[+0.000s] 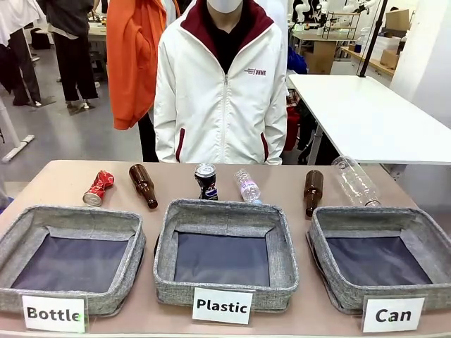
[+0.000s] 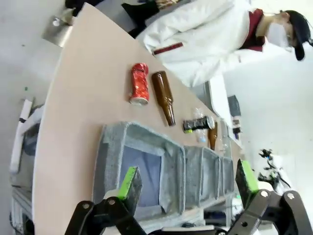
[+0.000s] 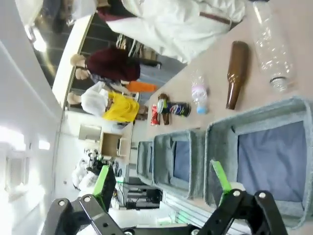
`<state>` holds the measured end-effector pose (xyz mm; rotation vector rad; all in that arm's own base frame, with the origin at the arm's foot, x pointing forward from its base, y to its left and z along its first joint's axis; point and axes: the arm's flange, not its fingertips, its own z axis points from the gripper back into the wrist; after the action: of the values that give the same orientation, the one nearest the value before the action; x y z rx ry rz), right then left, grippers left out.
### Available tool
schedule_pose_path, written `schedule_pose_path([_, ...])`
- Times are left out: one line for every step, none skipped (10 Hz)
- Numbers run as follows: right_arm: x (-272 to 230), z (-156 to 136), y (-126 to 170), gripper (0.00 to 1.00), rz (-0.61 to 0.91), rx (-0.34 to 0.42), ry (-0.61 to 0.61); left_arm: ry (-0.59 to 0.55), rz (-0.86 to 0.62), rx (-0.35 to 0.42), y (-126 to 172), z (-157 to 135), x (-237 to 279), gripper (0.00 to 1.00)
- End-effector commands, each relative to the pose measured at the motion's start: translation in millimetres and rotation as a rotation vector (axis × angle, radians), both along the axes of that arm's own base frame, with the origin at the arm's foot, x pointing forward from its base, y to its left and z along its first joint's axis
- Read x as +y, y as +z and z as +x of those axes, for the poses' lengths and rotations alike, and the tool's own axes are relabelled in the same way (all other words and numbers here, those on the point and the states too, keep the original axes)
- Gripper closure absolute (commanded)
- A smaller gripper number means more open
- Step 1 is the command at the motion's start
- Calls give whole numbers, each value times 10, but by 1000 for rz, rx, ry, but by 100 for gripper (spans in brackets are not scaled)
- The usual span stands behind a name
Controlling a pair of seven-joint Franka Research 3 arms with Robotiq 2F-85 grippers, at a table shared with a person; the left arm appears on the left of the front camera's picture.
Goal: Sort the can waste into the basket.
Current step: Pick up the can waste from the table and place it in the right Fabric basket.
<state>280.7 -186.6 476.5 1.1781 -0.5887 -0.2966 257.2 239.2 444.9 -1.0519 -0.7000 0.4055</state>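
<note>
Along the far side of the counter [image 1: 44, 184], in front of the standing person [image 1: 222, 98], the waste is set out in one loose row so that every piece sits apart and can be gripped. The crushed red can [image 1: 98, 188] lies on its side at the row's left end, behind the Bottle basket [image 1: 70, 218]. The dark can [image 1: 206, 182] stands upright near the middle, just behind the Plastic basket [image 1: 225, 210]. Brown bottles [image 1: 143, 185] and clear plastic bottles [image 1: 248, 186] fill the rest of the row. The Can basket [image 1: 331, 282] sits at the right end of the three, with its white card [image 1: 392, 315] propped at the near edge so the label faces the robot. Its dark bottom is bare, so by my reading the sorting has not begun. Neither can is near its basket, and each will have to travel rightward past the other baskets, the red one farthest. The left gripper [image 2: 188, 180] hangs above the near edge of the counter with its jaws spread wide and nothing between them, looking toward the red can. The right gripper [image 3: 162, 179] is equally wide and unloaded over the Can basket's end. That would suit the left arm fetching and the right arm receiving or dropping.
</note>
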Motion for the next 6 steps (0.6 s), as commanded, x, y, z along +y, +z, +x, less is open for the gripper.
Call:
schedule_pose_path([74,-12,40,0,-3,5,43,-50,-13,-21,-7,-83,-1,0])
schedule_pose_path([74,-12,40,0,-3,5,43,-50,-13,-21,-7,-83,-1,0])
schedule_pose_path([74,-12,40,0,-3,5,43,-50,-13,-21,-7,-83,-1,0])
schedule_pose_path([74,-12,40,0,-3,5,43,-50,-13,-21,-7,-83,-1,0])
schedule_pose_path([74,-12,40,0,-3,5,43,-30,-15,12,-4,-43,-43,0])
schedule_pose_path([74,-12,40,0,-3,5,43,-68,80,-11,105,-79,-171,0])
